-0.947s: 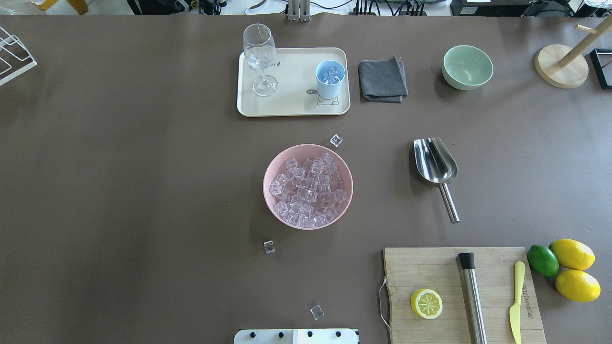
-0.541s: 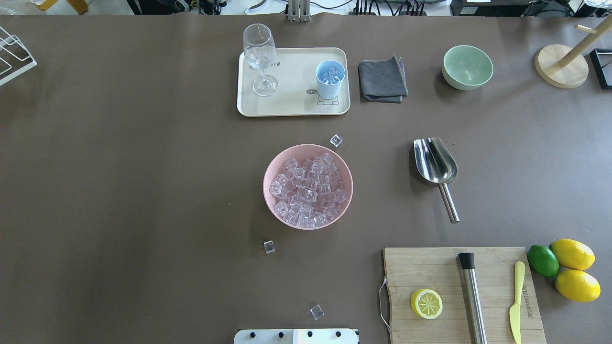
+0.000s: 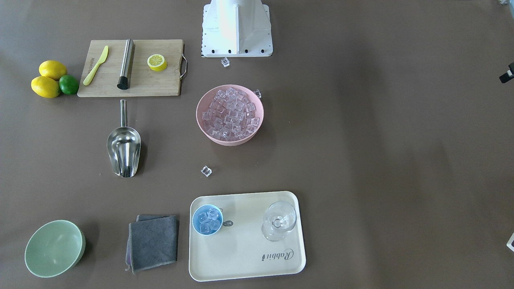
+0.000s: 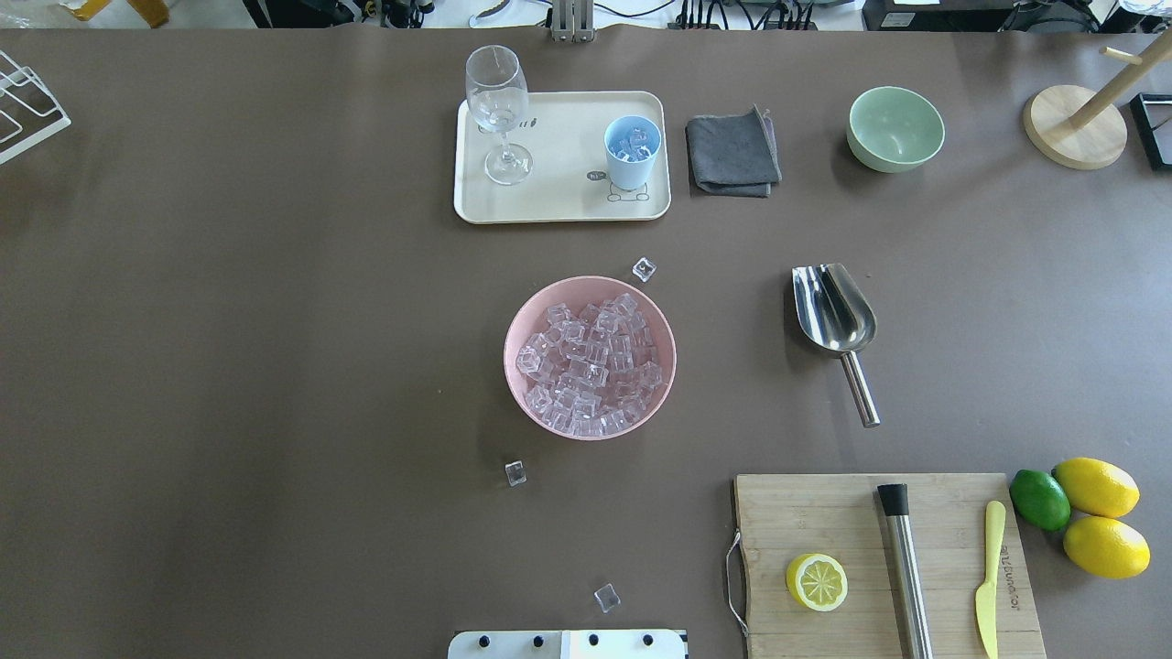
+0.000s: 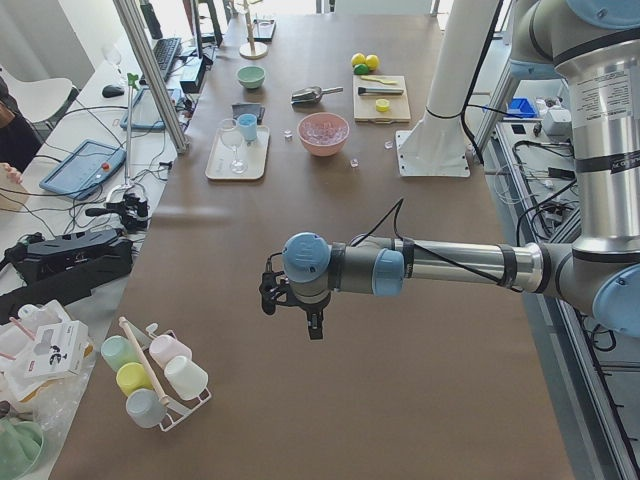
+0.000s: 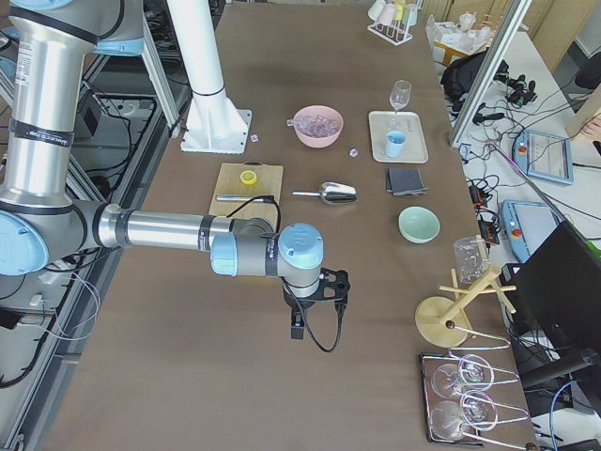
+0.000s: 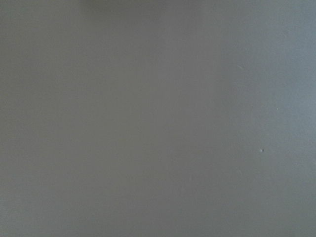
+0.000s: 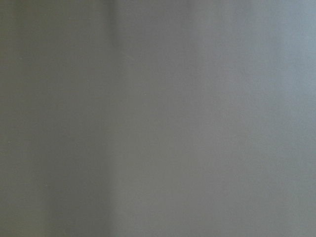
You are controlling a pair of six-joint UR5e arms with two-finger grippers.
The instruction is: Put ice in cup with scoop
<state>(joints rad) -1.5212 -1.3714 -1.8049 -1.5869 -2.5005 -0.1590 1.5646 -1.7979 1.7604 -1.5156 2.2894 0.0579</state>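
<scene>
Many clear ice cubes [image 4: 591, 366] fill a pink bowl [image 4: 522, 320] at the table's middle. Three loose cubes lie on the table around it [image 4: 644, 269]. The light blue cup [image 4: 632, 151] stands on a cream tray [image 4: 558, 206] and holds a few cubes [image 3: 207, 220]. The steel scoop [image 4: 835, 311] lies empty to the right of the bowl, handle toward the robot. My left gripper [image 5: 292, 305] and right gripper [image 6: 315, 301] show only in the side views, far from these things; both are open. Both wrist views show only bare table.
A wine glass [image 4: 497, 101] stands on the tray. A grey cloth [image 4: 732, 151] and a pale green bowl [image 4: 895, 128] lie right of it. A cutting board [image 4: 824, 513] carries a lemon half, a steel cylinder [image 4: 906, 567] and a yellow knife. Lemons and a lime [image 4: 1039, 499] sit beside it.
</scene>
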